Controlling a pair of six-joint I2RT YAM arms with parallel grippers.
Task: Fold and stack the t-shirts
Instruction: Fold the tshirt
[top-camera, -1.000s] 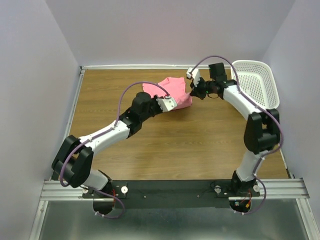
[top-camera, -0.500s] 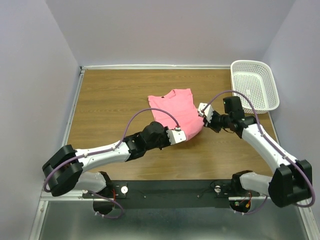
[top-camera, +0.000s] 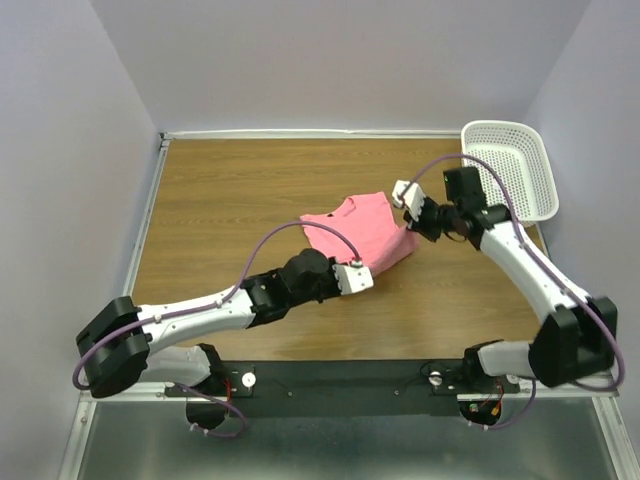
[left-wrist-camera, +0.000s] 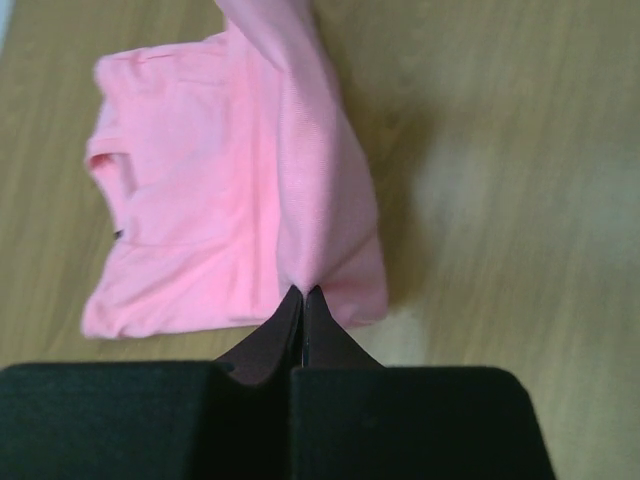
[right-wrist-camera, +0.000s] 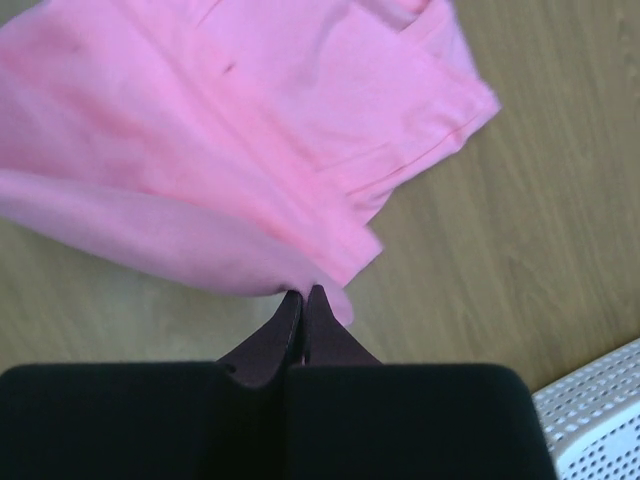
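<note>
Top view: the left gripper (top-camera: 368, 272) and right gripper (top-camera: 413, 232) hold the near edge of a salmon-pink t-shirt (top-camera: 360, 232) on the wooden table (top-camera: 220, 200), near a white basket (top-camera: 500, 126). Left wrist: fingers (left-wrist-camera: 283, 322) pinch its hem. Right wrist: fingers (right-wrist-camera: 280, 326) clamp a raised fold.

Left arm stretches low toward the middle, right arm elbows inward, left gripper (left-wrist-camera: 303, 296) and right gripper (right-wrist-camera: 303, 297) both pinched tight on the t-shirt (top-camera: 362, 226).
</note>
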